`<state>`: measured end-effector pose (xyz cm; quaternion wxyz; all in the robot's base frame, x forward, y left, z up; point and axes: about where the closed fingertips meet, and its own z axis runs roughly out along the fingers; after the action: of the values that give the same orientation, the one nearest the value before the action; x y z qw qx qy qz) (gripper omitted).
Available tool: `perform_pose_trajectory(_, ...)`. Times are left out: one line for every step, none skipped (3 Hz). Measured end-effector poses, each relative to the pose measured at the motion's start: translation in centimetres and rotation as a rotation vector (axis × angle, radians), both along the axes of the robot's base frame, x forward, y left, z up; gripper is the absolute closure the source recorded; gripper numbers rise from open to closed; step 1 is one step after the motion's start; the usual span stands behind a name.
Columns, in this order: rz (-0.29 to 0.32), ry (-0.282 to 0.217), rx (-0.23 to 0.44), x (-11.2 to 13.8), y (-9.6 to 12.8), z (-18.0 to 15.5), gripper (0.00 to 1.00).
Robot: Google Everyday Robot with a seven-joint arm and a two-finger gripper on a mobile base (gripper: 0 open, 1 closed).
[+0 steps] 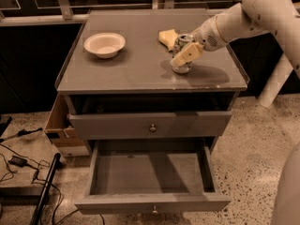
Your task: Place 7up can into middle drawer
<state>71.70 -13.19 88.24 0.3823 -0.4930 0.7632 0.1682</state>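
Note:
The 7up can (pixel 181 68) stands upright on the grey cabinet top (pixel 136 64), right of centre, next to a yellow sponge-like block (pixel 167 36). My gripper (pixel 183 53) reaches in from the right on a white arm (pixel 234 20). It is closing around the can, with a tan finger (pixel 186 54) across the can's front. The middle drawer (pixel 150 175) is pulled wide open below. Its grey floor is bare and a round knob (pixel 153 209) sits on its front.
A white bowl (pixel 104 43) sits on the left of the cabinet top. Another grey drawer front with a knob (pixel 152 127) is closed above the open drawer. A cardboard box (pixel 58 125) stands left of the cabinet, and cables (pixel 18 163) lie on the floor.

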Motion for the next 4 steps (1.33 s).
perform_pose_trajectory(0.000, 0.000, 0.000, 0.0, 0.0, 0.0, 0.50)
perform_pose_trajectory(0.000, 0.000, 0.000, 0.0, 0.0, 0.0, 0.73)
perform_pose_trajectory(0.030, 0.004, 0.014, -1.0, 0.2, 0.4, 0.97)
perform_pose_trajectory(0.091, -0.024, 0.048, -4.8, 0.4, 2.3, 1.00)
